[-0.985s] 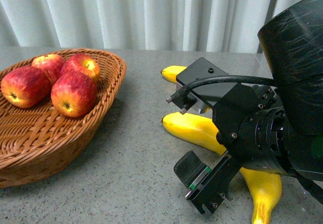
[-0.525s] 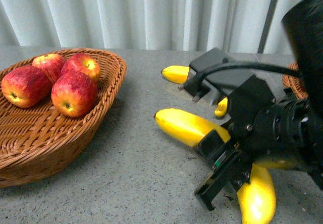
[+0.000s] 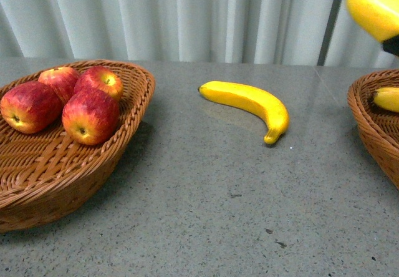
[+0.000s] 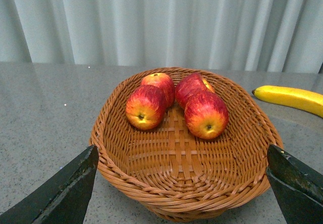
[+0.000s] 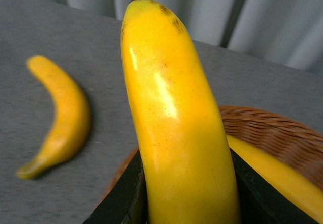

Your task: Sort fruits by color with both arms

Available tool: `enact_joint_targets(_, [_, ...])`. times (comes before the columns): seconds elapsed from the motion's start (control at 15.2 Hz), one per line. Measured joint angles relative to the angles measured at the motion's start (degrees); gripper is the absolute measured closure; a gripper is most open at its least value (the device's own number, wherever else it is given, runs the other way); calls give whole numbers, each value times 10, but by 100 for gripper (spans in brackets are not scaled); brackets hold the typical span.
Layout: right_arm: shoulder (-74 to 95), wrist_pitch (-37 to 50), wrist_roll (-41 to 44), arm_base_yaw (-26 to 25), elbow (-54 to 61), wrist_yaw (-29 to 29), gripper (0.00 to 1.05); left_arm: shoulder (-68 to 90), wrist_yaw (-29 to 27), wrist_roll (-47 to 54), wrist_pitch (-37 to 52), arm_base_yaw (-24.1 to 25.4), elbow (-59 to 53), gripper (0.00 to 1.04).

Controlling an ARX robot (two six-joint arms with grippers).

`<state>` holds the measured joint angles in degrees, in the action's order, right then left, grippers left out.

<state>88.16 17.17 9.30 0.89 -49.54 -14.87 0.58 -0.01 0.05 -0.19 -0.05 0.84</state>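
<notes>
Several red apples (image 3: 90, 116) lie in the left wicker basket (image 3: 128, 136); they also show in the left wrist view (image 4: 206, 114). My left gripper (image 4: 181, 183) is open, its fingers (image 4: 65, 191) wide apart on either side of that basket's near rim (image 4: 181, 196). My right gripper (image 5: 186, 199) is shut on a banana (image 5: 174, 118), held high over the right basket (image 3: 368, 118); its tip shows at the top right of the front view (image 3: 373, 10). Another banana (image 3: 386, 99) lies in the right basket. A long banana (image 3: 252, 102) lies on the table.
The grey table (image 3: 206, 202) stretches between the two baskets. A pale curtain (image 3: 187, 15) hangs behind. The long banana also shows in the left wrist view (image 4: 290, 98) and blurred in the right wrist view (image 5: 60, 118).
My right arm has lifted the banana off the table and swung it up and right over the right basket, out of the middle of the front view. The long banana lies uncovered.
</notes>
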Motion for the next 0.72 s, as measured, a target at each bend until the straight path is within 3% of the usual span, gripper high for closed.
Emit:
enact_joint_targets(0.2, [-1,-10,113,-75,7,15,69,0,0,0,0,0,0,7])
enact_joint_targets(0.46, [-1,-28,246,-100,45,13,67,0,0,0,0,0,0,7])
enact_joint_targets(0.72, [-26,-45,234,-66,25,14,21,0,0,0,0,0,0,7])
